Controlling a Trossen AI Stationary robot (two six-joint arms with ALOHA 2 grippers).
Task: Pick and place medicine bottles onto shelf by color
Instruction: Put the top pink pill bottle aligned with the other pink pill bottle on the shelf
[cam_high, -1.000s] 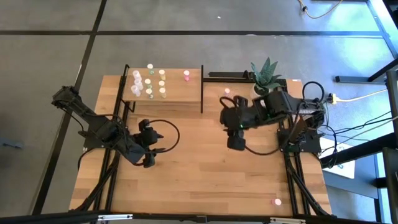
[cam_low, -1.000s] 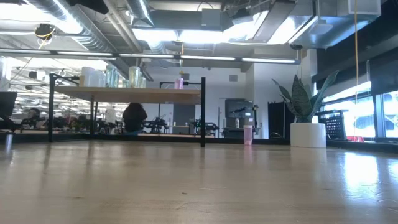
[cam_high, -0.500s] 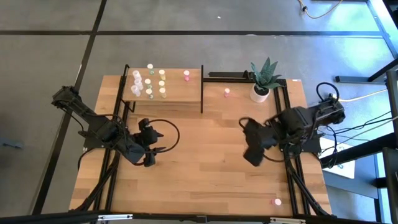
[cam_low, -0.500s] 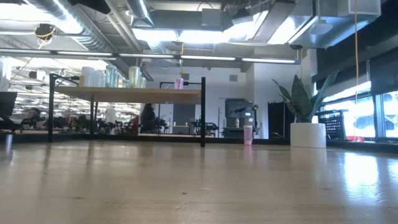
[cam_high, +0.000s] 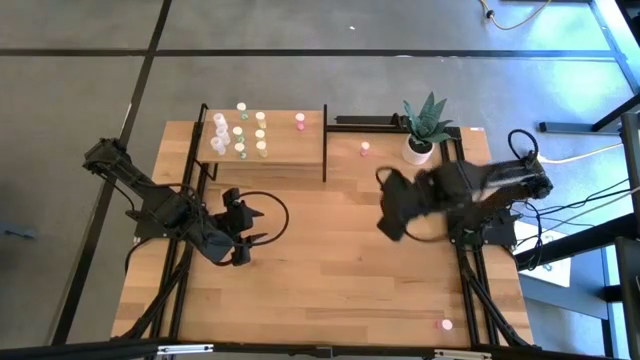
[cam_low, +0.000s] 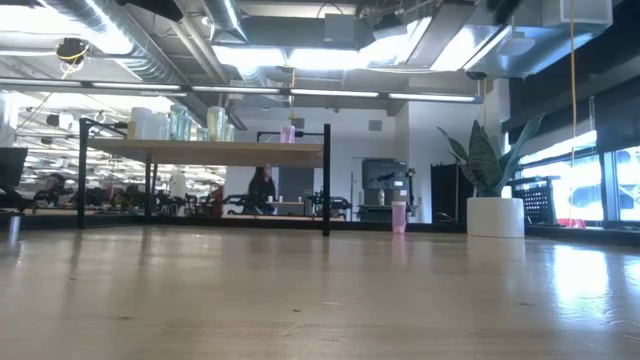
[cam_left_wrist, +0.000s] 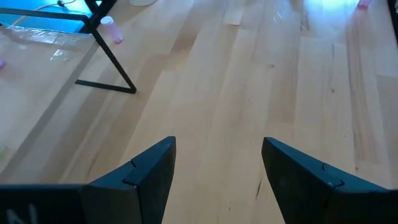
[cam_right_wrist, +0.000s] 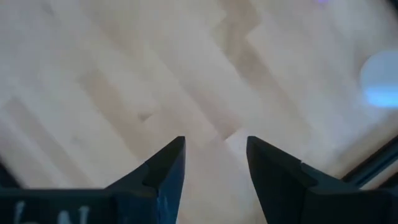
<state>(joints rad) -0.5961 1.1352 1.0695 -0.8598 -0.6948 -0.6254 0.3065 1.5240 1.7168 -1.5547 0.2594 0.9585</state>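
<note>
The shelf (cam_high: 262, 140) stands at the table's far left, framed by black posts. Several medicine bottles (cam_high: 240, 130) with white tops and clear, green or yellow bodies stand on it, and one pink bottle (cam_high: 300, 120) stands at its right end. In the low view they show on the shelf top (cam_low: 180, 122), with the pink one apart (cam_low: 288, 132). Another pink bottle (cam_high: 365, 148) stands on the table right of the shelf, and one (cam_high: 446, 323) stands near the near right corner. My left gripper (cam_high: 255, 228) is open and empty left of centre. My right gripper (cam_high: 386, 226) is open and empty right of centre.
A white plant pot (cam_high: 420, 148) with a green plant stands at the far right, beside the pink bottle on the table. A black shelf post (cam_left_wrist: 109, 56) and that pink bottle (cam_left_wrist: 112, 30) show ahead of my left gripper. Bare wood lies between the two grippers.
My right arm has drawn back from in front of the plant toward the table's right edge and near side. Its gripper has then swung back toward the left and far side. A person in the room behind has walked to the right.
</note>
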